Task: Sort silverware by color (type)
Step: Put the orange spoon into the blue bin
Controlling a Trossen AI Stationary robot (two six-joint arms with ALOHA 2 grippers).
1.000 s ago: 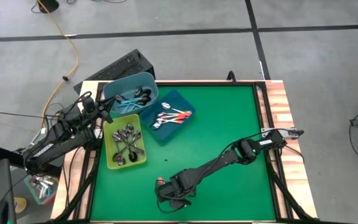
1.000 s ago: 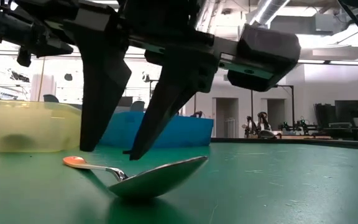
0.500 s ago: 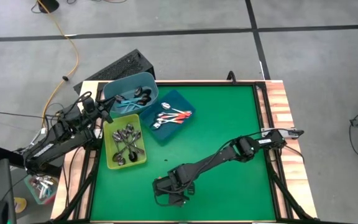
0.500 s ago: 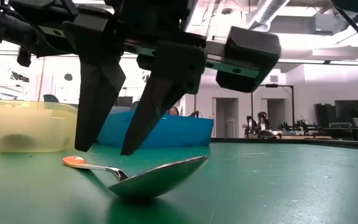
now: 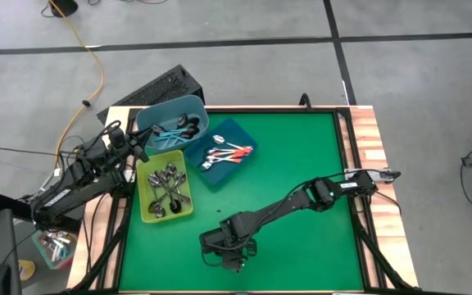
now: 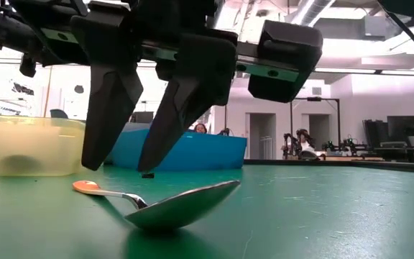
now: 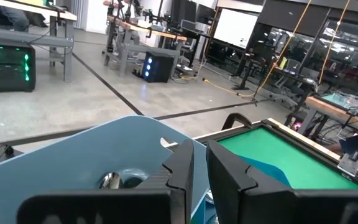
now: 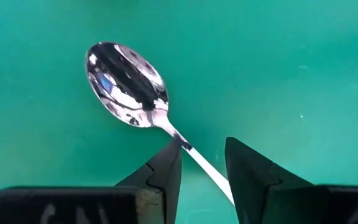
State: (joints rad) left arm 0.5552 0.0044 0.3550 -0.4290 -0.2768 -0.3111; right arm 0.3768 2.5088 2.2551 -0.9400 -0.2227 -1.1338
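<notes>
Green felt covers the table (image 5: 301, 164), which has a wooden edge and stands on a grey concrete floor crossed by dark lines. Beyond the far edge, the low view shows a bright workshop with white walls, doorways and other benches.

Three containers sit at the table's far left corner. A light blue tub (image 5: 173, 123) holds teal-handled spoons, a dark blue tray (image 5: 224, 153) holds orange-handled ones, and a yellow-green bin (image 5: 165, 189) holds plain metal ones. The left gripper (image 7: 197, 171) waits above the light blue tub, its fingers nearly together with nothing between them.

From above, the right gripper (image 5: 228, 250) hides what lies beneath it near the table's front edge. Only the low and right wrist views show the loose spoon (image 6: 171, 203) there. It lies flat on the felt, well apart from the containers. Its shiny oval bowl (image 8: 126, 84) faces up and mirrors the room, a thin neck runs back from it, and the low view shows an orange handle end (image 6: 86, 186) resting on the felt.

The right gripper's fingers (image 6: 110, 108) hang just above the spoon, partly open. In the wrist view they straddle the neck without gripping it, and the spoon is not lifted.
</notes>
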